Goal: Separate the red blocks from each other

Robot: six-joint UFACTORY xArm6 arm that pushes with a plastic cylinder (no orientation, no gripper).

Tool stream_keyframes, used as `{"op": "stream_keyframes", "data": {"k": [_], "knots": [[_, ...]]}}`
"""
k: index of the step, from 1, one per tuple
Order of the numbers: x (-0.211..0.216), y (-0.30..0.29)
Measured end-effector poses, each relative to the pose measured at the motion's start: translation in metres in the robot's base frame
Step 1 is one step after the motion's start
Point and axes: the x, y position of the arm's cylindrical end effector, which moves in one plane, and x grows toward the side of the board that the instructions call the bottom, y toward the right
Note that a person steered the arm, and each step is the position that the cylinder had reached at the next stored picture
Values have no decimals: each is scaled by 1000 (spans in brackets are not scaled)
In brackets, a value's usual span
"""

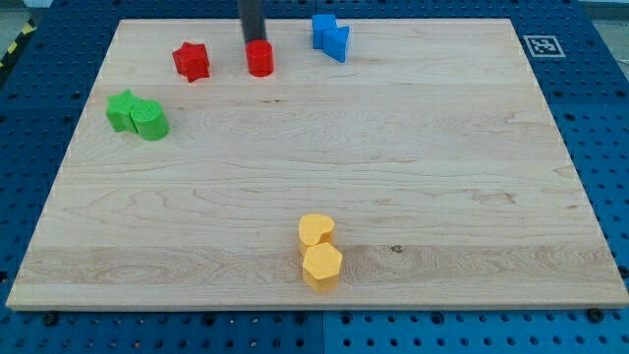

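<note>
The red star (192,61) and red cylinder (259,58) sit near the board's top edge, left of centre, apart with bare wood between them; my tip (255,42) meets the cylinder's top-side rim, the rod (252,20) rising out past the view's top; it is a plain rod with no jaws, gripping nothing. The blue blocks (330,35) touch each other just right of the cylinder, close to the top edge. Two green blocks (137,114), touching, lie near the left edge below the star. Two yellow blocks (319,252), touching, stand near the bottom edge at centre. The board's (472,167) middle and right side lie open; a marker (543,45) sits off the top right corner.
</note>
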Motion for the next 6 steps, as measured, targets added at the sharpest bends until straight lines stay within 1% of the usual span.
{"op": "stream_keyframes", "data": {"k": [1,2,4,6], "knots": [[11,24],[23,24],[15,23],[10,-46]]}}
